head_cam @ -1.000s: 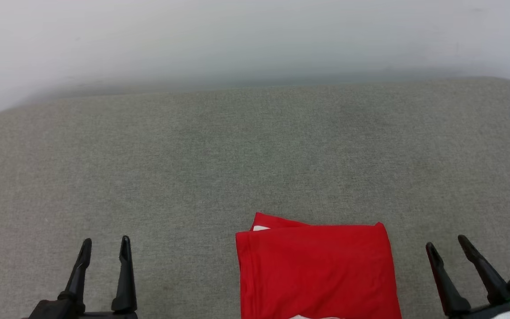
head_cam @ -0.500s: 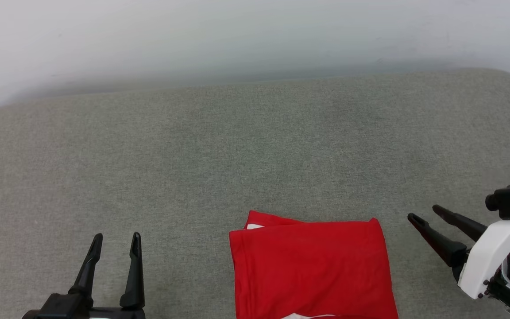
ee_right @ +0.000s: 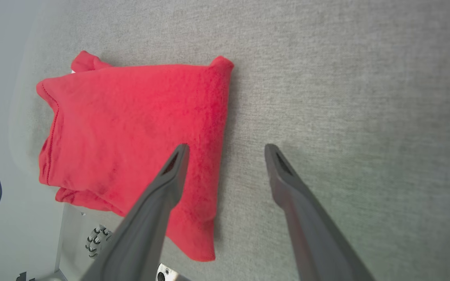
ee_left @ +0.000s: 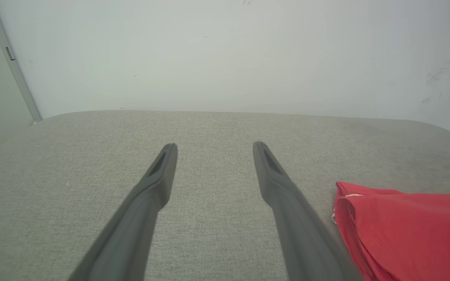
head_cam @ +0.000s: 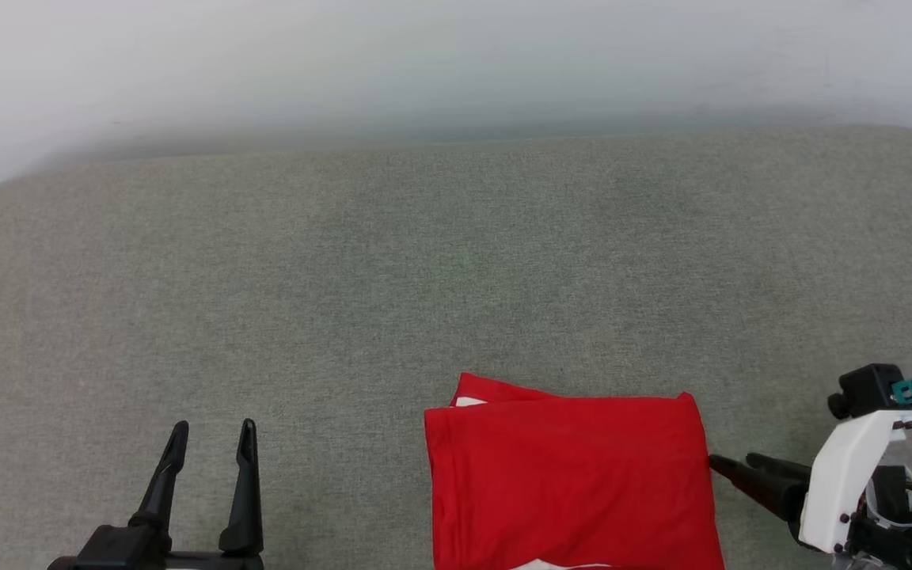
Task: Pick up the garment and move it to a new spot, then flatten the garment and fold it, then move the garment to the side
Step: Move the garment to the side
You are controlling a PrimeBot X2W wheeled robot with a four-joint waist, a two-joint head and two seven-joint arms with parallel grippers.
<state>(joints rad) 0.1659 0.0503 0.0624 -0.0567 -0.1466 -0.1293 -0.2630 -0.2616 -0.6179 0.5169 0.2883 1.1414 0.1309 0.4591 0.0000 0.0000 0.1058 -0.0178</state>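
- Grey fabric surface [head_cam: 456, 261]: folded red T-shirt [head_cam: 567, 475] at its near edge, right of centre, roughly square, no clear long axis.
- Head view crops its near end; right wrist view shows it whole.
- Right gripper [ee_right: 225, 147] turned sideways, pointing left at the shirt's right edge, jaws wide.
- Left gripper [head_cam: 213, 427] points forward, well left, jaws wide.

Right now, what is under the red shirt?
The red shirt lies folded on the grey padded surface. A white bit peeks from its folds. Anything else beneath is covered.
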